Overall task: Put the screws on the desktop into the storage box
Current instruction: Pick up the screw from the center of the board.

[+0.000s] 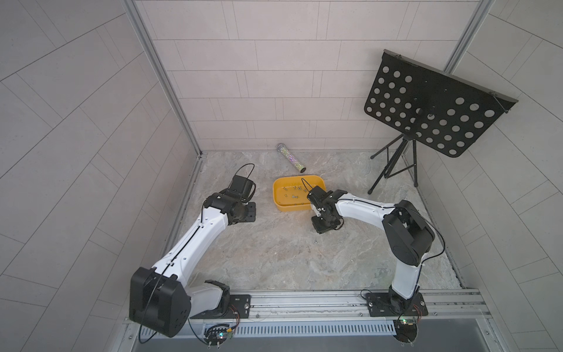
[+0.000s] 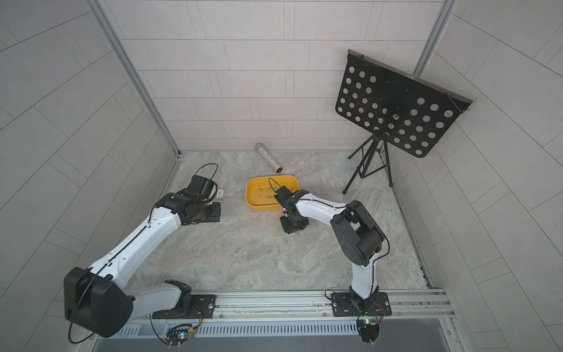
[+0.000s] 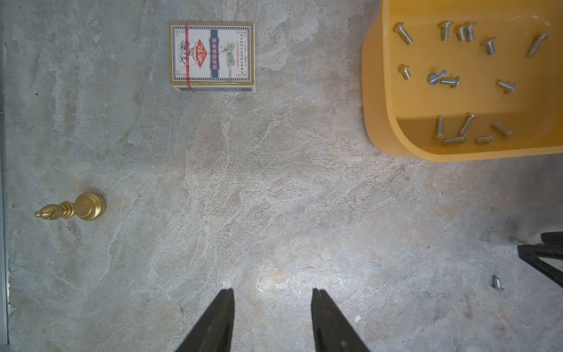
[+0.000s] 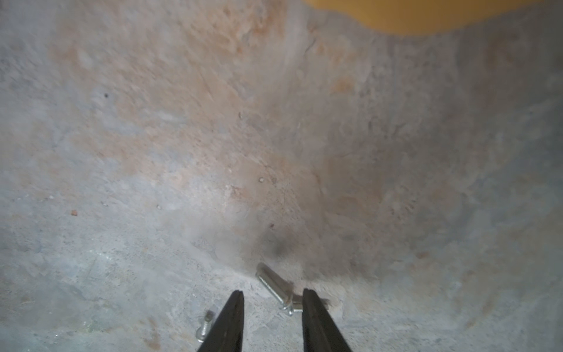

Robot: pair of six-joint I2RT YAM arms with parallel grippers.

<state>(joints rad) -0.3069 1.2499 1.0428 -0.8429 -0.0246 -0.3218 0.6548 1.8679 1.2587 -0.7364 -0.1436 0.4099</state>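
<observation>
Left tool [image 3: 272, 292] stands parted; the card box [image 3: 212, 55] reads "HIGH QUALITY".

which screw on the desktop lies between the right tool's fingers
The longer screw, lying slanted in the gap; the shorter screw sits outside it.

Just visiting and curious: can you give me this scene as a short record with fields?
Container: yellow storage box, many screws inside
Outside box: at least two loose screws on the desktop
Left gripper: open, above bare desktop
Right gripper: open, straddling one loose screw
Other things: card box, gold chess piece, glitter tube, music stand
</observation>
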